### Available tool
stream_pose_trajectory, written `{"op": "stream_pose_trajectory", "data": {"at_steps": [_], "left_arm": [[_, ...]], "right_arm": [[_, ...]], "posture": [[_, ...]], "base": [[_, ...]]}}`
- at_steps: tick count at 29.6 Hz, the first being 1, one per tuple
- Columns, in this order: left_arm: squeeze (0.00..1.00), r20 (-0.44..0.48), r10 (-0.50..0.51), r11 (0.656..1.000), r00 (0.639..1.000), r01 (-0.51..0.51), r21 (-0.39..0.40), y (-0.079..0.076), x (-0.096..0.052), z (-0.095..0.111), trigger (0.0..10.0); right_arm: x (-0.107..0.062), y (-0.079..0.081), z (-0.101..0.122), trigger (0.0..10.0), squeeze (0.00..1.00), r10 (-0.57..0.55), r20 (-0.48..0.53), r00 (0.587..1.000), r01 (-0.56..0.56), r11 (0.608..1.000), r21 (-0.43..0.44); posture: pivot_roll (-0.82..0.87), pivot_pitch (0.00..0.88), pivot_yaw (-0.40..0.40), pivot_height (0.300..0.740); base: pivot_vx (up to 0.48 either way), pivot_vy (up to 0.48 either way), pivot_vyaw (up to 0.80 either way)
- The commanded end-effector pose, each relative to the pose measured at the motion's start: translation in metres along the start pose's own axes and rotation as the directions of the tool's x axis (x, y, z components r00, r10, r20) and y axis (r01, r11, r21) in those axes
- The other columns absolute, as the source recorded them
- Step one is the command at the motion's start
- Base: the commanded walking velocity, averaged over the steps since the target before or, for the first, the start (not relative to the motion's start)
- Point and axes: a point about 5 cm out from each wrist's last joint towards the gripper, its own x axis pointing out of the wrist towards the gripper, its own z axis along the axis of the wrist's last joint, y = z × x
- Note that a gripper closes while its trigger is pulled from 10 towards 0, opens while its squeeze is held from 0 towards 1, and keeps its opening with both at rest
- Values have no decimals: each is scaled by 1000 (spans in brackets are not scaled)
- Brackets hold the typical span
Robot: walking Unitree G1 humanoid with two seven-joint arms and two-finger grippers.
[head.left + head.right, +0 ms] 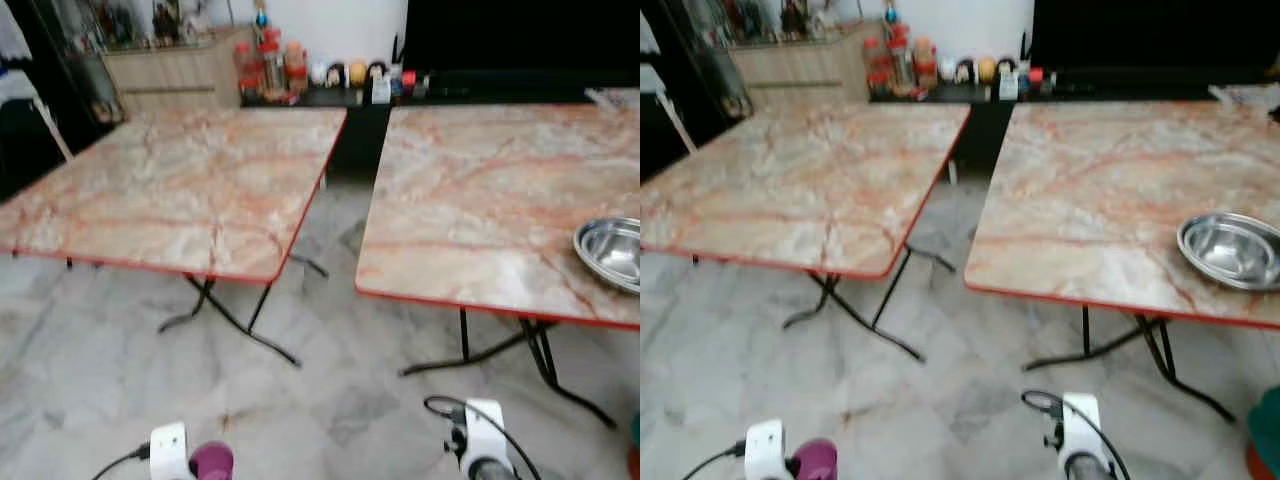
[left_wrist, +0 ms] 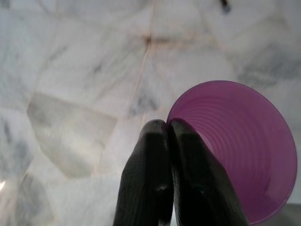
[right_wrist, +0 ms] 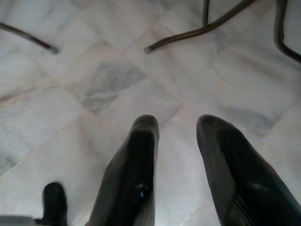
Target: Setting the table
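Note:
A purple plastic cup (image 2: pixel 240 146) is pinched by its rim between the two black fingers of my left gripper (image 2: pixel 167 124), which is shut on it; the cup's top (image 1: pixel 211 461) peeks in at the lower edge of the left eye view beside my left wrist. My right gripper (image 3: pixel 178 122) hangs low over the marble floor, open with nothing between its fingers. A shiny steel bowl (image 1: pixel 612 251) sits on the right marble-topped table (image 1: pixel 470 200), near its front right part. The left marble-topped table (image 1: pixel 180 185) is bare.
The two folding tables stand side by side with a gap of floor (image 1: pixel 335 230) between them. A dark shelf (image 1: pixel 330 95) with jars and bottles runs behind. A wooden cabinet (image 1: pixel 170 70) stands at the back left. Table legs (image 3: pixel 202 28) cross the floor near my right gripper.

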Motion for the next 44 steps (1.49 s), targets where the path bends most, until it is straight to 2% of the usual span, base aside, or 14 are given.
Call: {"op": "stream_pose_trajectory", "data": {"at_steps": [1, 8, 14, 26, 34, 38, 44], "left_arm": [[0, 13, -10, 1000, 1000, 10, 12, -3, 1, 5, 10000], [0, 15, -19, 1000, 1000, 18, 19, -3, 2, 6, 10000], [0, 20, -21, 1000, 1000, 21, 18, -4, 2, 8, 10000], [0, 26, -22, 1000, 999, 22, -2, -6, 2, 8, 10000], [0, 31, -27, 1000, 999, 27, -4, -6, 2, 9, 10000], [0, 35, -29, 1000, 999, 29, -2, -7, 2, 10, 10000], [0, 35, -30, 999, 999, 31, -13, -7, 2, 9, 10000]], "right_arm": [[0, -3, 0, 10000, 0, -6, 3, 1000, 6, 1000, 6], [0, -3, -1, 10000, 0, -15, -6, 1000, 15, 1000, 12], [0, -2, 1, 10000, 0, -13, -1, 1000, 13, 1000, 19], [0, -2, -1, 10000, 0, -21, 2, 1000, 21, 1000, 19], [-1, -3, -2, 10000, 0, -31, 2, 1000, 30, 997, 66], [-1, -2, -2, 10000, 0, -25, 8, 1000, 25, 999, 45], [-1, -2, -2, 10000, 0, -27, 5, 1000, 27, 999, 41]], "posture": [[-39, 0, 66, 740], [-42, 0, 69, 740], [-38, 0, 66, 740], [-31, 0, 64, 740], [-34, 8, 71, 740], [-33, 12, 71, 740], [-29, 10, 70, 740]], "base": [[0, -364, 0], [0, -359, 0], [0, -361, -706], [0, -361, 0], [0, -357, -186], [0, -354, -375], [0, 0, 0]]}}
